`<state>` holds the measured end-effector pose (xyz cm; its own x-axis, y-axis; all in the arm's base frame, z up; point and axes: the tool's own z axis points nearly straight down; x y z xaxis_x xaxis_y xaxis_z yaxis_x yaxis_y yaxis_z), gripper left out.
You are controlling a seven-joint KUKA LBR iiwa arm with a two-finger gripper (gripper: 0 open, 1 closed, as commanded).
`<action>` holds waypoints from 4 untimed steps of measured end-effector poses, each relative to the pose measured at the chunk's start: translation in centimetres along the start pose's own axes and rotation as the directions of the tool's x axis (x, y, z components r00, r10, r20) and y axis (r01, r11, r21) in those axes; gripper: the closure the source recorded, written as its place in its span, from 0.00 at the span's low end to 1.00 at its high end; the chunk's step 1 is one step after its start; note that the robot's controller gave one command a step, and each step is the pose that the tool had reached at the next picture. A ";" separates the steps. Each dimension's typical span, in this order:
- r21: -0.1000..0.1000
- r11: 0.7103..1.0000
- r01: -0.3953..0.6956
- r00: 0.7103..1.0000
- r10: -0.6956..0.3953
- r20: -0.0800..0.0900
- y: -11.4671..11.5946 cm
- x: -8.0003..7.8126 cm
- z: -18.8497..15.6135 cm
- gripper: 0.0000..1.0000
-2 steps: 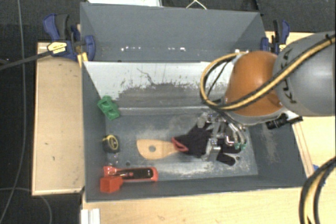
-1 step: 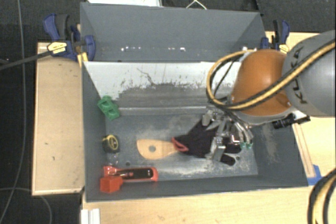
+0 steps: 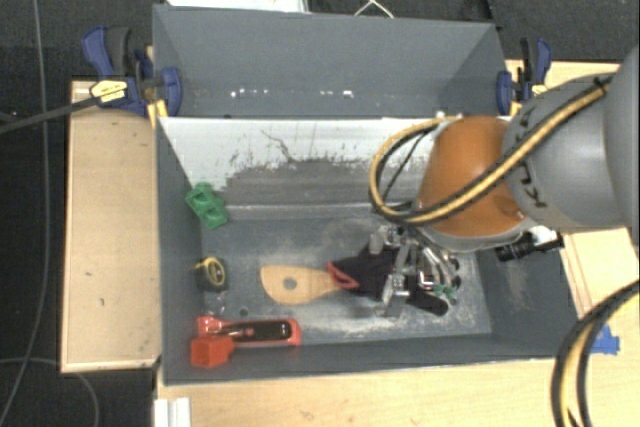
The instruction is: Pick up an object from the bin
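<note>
Obs.: gripper point(image 3: 401, 289) is down low in the right, near part of the bin point(image 3: 290, 235), under the arm's orange wrist cover. It sits at the right end of a dark black thing with a red edge point(image 3: 358, 272). How wide the gripper stands, and whether it has hold of anything, I cannot tell; the wrist hardware hides it.

Neighbours: a wooden paddle point(image 3: 293, 283) lies just left, its narrow end touching or tucked under the black thing. Well apart to the left: a small round yellow-and-black thing point(image 3: 211, 270), a green block point(image 3: 206, 205) and a red-and-black tool point(image 3: 243, 333) by the near wall.

Risks, as I judge them:
- The black thing looks limp and irregular; a pinch on its edge could slip on the lift.
- The paddle may be dragged or tipped up with it.
- A second dark piece seems to lie under the gripper; it could catch that instead, or both.
</note>
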<state>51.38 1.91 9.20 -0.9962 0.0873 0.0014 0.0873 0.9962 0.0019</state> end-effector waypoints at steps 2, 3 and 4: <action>-0.001 1.000 -0.010 1.000 0.010 0.009 -0.2 0.6 2.2 0.00; -0.001 1.000 -0.022 1.000 0.022 0.018 -0.8 0.2 1.9 0.00; -0.002 1.000 -0.007 1.000 0.007 0.011 0.1 2.0 2.2 1.00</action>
<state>49.40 2.24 7.03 -0.9955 0.0944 -0.0094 0.0944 0.9955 0.0037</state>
